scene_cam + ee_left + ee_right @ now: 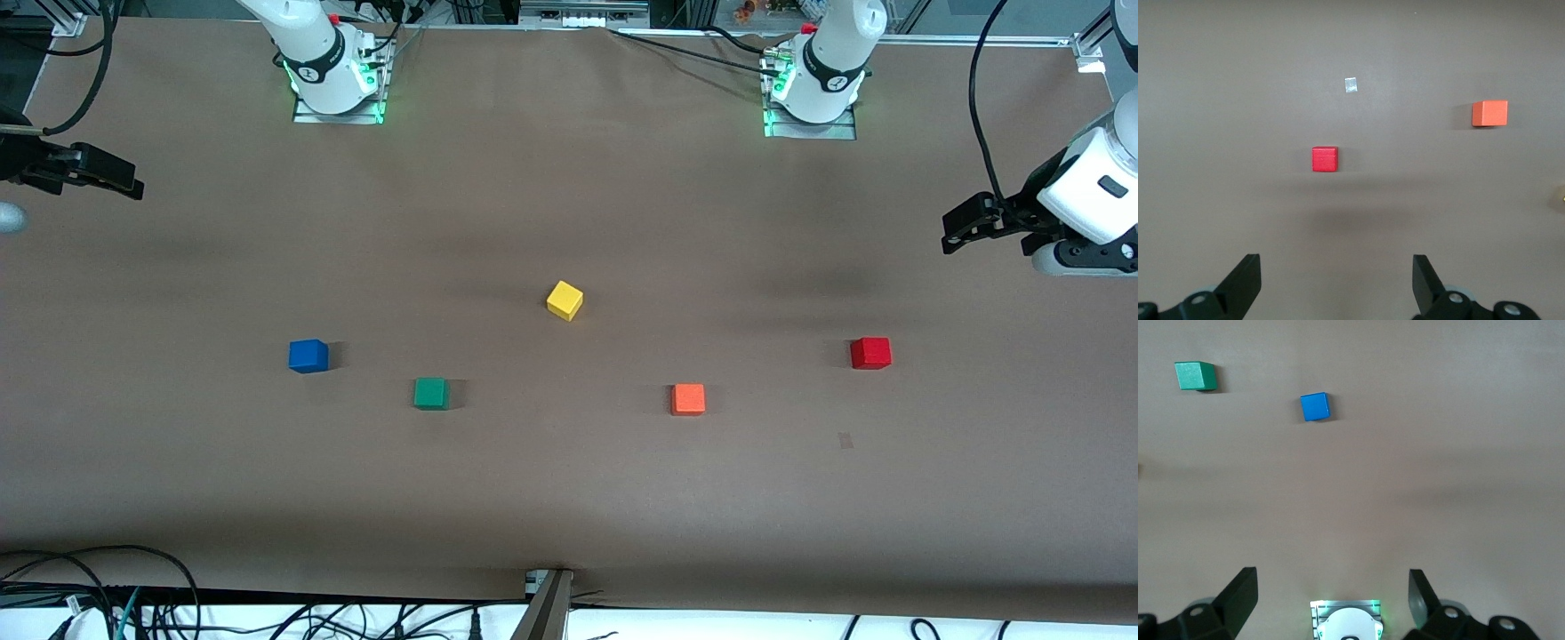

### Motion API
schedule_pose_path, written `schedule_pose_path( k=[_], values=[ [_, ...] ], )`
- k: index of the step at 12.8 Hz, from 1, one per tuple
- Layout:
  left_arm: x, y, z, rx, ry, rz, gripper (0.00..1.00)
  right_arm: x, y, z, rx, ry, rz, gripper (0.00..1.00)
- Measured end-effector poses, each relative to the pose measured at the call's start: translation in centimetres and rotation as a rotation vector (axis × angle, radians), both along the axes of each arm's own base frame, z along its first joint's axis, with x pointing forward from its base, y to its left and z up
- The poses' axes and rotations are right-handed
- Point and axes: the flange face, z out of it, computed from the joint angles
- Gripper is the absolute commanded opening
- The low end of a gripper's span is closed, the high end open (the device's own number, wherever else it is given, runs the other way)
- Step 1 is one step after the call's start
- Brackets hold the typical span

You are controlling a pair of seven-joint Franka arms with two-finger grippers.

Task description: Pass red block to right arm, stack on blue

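The red block (870,353) lies on the brown table toward the left arm's end, and the left wrist view shows it as well (1325,159). My left gripper (958,227) hangs open over that end of the table, apart from the red block, with nothing between its fingers (1337,267). The blue block (308,356) rests toward the right arm's end and is seen from the right wrist too (1315,407). Above that end my right gripper (120,175) is open and empty (1333,583), well clear of the blue block.
A yellow cube (564,300) sits mid-table. A green cube (431,393) lies beside the blue one and an orange cube (688,399) beside the red one, both slightly nearer the front camera. A small tape patch (845,440) marks the table. Cables run along the near edge.
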Motion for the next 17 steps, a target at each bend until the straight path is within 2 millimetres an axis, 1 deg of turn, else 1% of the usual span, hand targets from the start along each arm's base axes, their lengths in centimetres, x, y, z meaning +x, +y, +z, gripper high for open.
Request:
schedule_pose_path(
  k=[9, 10, 12, 13, 14, 15, 17],
  values=[
    [0.1, 0.3, -0.1, 0.0, -0.008, 0.006, 1.0, 0.0, 0.0, 0.0, 0.0, 0.0, 0.0, 1.0],
    [0.1, 0.6, -0.4, 0.0, 0.002, 0.01, 1.0, 0.0, 0.0, 0.0, 0.0, 0.0, 0.0, 1.0],
    [0.3, 0.0, -3.2, 0.003, 0.082, 0.001, 1.0, 0.0, 0.0, 0.0, -0.001, 0.0, 0.0, 1.0],
    [0.5, -0.2, -4.1, 0.004, 0.102, -0.002, 1.0, 0.0, 0.0, 0.0, -0.001, 0.0, 0.0, 1.0],
    [0.8, 0.1, -4.4, 0.004, 0.103, 0.004, 1.0, 0.0, 0.0, 0.0, -0.001, 0.001, 0.0, 1.0],
    [0.9, 0.9, -4.1, -0.006, 0.093, 0.02, 1.0, 0.0, 0.0, 0.0, -0.001, 0.001, -0.001, 1.0],
    [1.1, 3.4, -2.8, -0.075, 0.066, 0.031, 1.0, 0.0, 0.0, 0.0, -0.001, 0.001, -0.001, 1.0]
  ],
)
